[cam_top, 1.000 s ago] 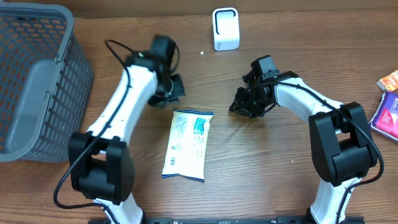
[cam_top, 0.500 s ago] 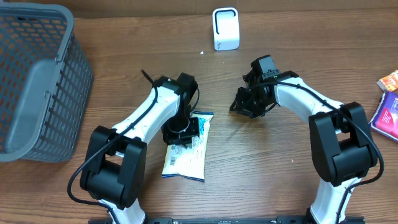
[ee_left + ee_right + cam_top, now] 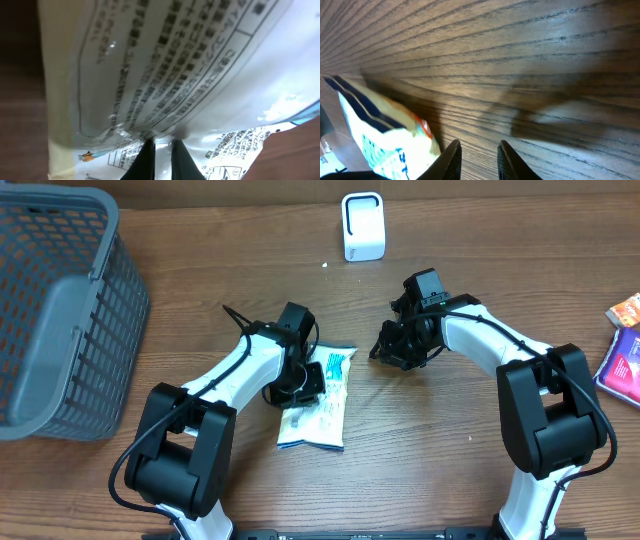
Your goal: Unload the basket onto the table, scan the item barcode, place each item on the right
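The left pincer [image 3: 161, 147] is closed, empty, and presses on a white-and-blue snack packet [image 3: 322, 412] near the middle of the wooden surface [image 3: 450, 470]. In the left wrist view its two dark fingertips [image 3: 148, 156] stand close together against the crinkled film. Printed text and a boxed panel fill almost the whole of that view. From overhead, the packet lies at a slight tilt, and its upper left corner is under the black head of the left arm [image 3: 250, 365]. The rest of the packet rests on the wood just in front of that arm.

The right pincer [image 3: 479, 150] hangs low over bare wood to the right of the packet and apart from it, with its jaws slightly parted. In the right wrist view one end of the packet shows at the left edge, with some orange and dark blue print.

A white scanner [image 3: 363, 226] stands upright at the far edge of the surface, well apart from both arms. A grey mesh basket [image 3: 115, 320] fills the far left corner. Two coloured packets [image 3: 624, 365] lie at the right edge.
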Controlling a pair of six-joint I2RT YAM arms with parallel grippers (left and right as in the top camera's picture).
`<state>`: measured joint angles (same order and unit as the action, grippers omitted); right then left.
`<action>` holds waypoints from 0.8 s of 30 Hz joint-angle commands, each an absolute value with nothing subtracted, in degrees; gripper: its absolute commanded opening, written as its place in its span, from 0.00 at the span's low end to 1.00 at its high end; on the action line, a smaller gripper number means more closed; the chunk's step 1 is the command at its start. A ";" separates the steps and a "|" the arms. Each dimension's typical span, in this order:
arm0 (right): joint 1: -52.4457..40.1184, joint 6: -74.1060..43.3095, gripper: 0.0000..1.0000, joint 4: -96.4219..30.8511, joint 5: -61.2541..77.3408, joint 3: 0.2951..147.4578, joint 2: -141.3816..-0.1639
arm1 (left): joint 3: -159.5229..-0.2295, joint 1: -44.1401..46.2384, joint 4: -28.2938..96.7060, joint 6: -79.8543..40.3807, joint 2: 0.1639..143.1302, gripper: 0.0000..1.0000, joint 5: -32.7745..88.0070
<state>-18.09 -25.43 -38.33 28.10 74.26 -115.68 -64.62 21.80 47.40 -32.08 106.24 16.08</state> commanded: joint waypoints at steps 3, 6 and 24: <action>-18.13 -25.04 0.26 -38.48 27.90 75.83 -113.99 | -63.05 18.81 44.29 -34.30 107.57 0.07 10.09; -18.13 -24.97 0.26 -38.48 27.88 75.83 -113.99 | -63.07 17.04 40.82 -31.75 107.57 0.07 9.76; -18.35 -20.73 0.20 -40.62 28.29 79.85 -109.27 | -74.78 10.66 41.91 -25.96 106.69 0.17 17.45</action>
<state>-18.11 -21.89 -41.34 28.10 75.09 -113.84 -68.10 10.50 37.65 -29.67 106.45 15.92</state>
